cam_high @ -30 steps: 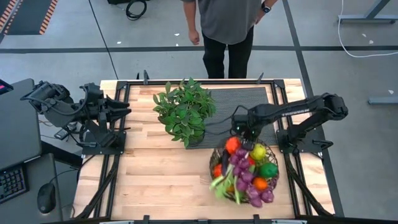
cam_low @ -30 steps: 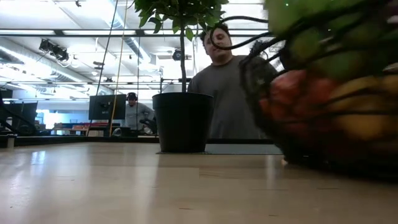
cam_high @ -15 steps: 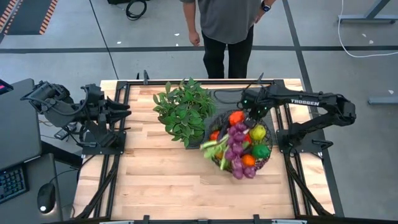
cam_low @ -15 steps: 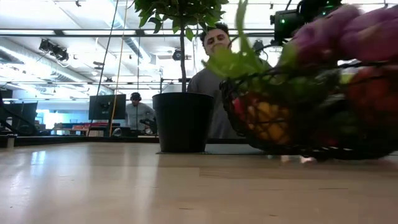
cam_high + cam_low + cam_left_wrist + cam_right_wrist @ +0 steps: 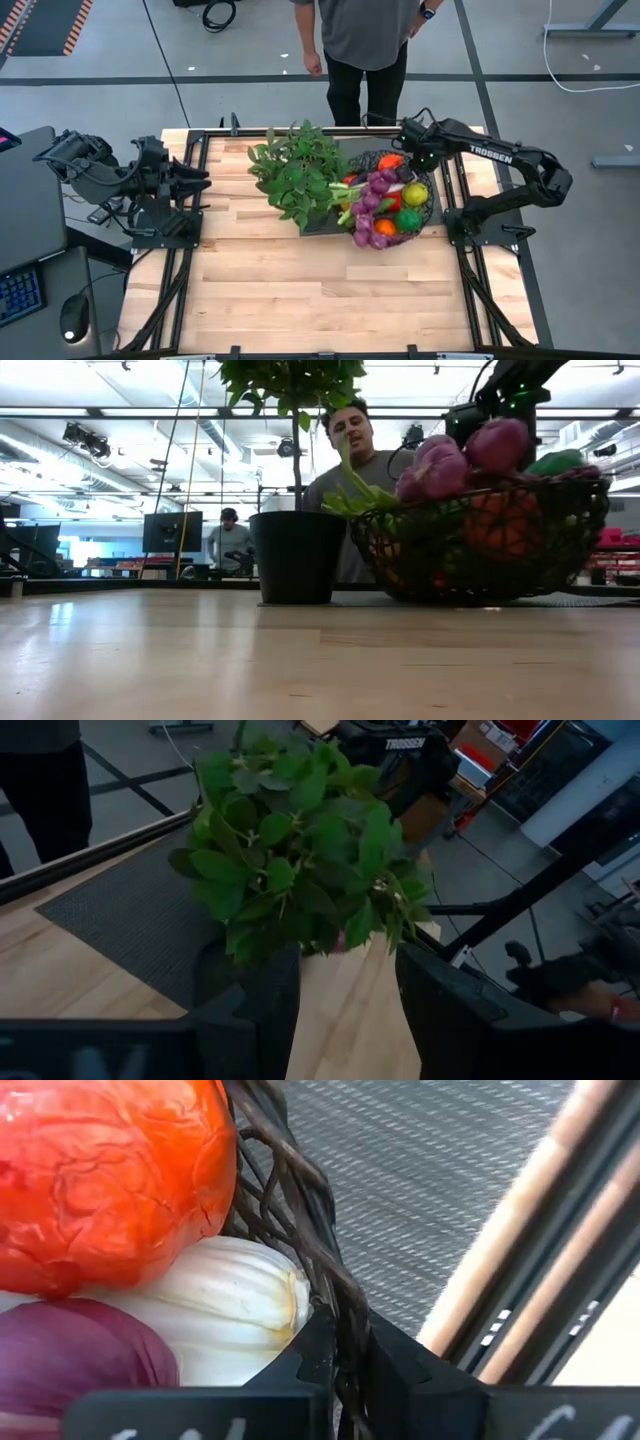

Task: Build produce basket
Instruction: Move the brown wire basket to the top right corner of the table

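My right hand [image 5: 345, 1365]: clamped shut on the wire rim of the basket [image 5: 428, 208], at its far side.
Basket: on the black mat [image 5: 355, 153] by the worktop's [image 5: 300, 290] far edge, just beside the potted plant [image 5: 295, 175].
Produce [image 5: 378, 205]: heaped inside the basket.
My left hand [image 5: 200, 180]: partly open, empty, over the worktop's left edge.

This is a big robot lab or workshop. A wooden worktop [image 5: 300, 280] sits in a black metal frame [image 5: 190, 200] with a robot arm [image 5: 500, 165] bolted at each side. The floor [image 5: 100, 60] is grey concrete with cables [image 5: 215, 12] lying on it. Long ceiling lights [image 5: 90, 415], pipes and computer screens [image 5: 170, 530] fill the room behind. A person [image 5: 365, 45] stands at the worktop's far edge.
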### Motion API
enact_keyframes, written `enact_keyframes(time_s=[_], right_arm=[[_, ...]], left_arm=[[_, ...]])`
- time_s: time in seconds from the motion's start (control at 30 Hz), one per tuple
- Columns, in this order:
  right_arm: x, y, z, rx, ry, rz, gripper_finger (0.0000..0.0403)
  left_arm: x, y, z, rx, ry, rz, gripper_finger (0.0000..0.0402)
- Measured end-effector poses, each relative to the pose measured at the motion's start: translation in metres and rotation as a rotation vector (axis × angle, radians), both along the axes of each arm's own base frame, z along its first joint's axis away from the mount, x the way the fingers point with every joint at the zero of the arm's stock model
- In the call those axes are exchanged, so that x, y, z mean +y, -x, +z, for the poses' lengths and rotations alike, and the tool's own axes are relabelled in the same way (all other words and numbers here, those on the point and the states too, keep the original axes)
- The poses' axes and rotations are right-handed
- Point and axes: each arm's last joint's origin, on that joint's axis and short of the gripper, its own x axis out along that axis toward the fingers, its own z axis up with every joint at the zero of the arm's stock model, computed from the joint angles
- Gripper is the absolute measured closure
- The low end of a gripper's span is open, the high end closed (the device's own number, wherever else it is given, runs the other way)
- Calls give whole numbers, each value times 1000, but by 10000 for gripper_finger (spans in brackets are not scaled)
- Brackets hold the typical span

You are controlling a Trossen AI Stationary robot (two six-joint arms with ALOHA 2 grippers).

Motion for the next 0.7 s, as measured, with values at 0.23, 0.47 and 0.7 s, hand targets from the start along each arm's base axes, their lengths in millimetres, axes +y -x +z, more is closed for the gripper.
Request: enact_keyframes(time_s=[0.23,0.47,0.7], right_arm=[[-13,8,1,-36,19,-73,365],[-21,14,4,-59,67,-170,366],[-29,22,4,-47,103,-281,366]], left_arm=[[0,0,0,0,6,-2,230],[0,0,0,-4,24,4,230],[0,0,0,-4,24,4,230]])
